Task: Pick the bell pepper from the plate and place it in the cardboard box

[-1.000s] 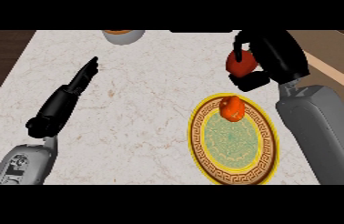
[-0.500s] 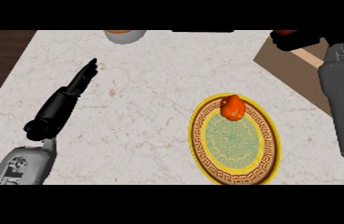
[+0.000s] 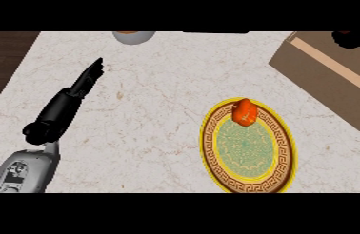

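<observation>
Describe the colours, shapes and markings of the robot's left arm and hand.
The left forearm is a rounded light-grey shell with small dark markings. A black, thicker wrist section leads to the left hand, black, slim and tapering. No cables show.

Open counter (image 3: 162, 109) between plate (image 3: 208, 152) and cardboard box (image 3: 316, 71); bowl (image 3: 134, 36) well aside

Soft, even, moderately bright light spreads across the pale counter (image 3: 162, 85) and the plate (image 3: 209, 150), casting only faint shadows.
</observation>
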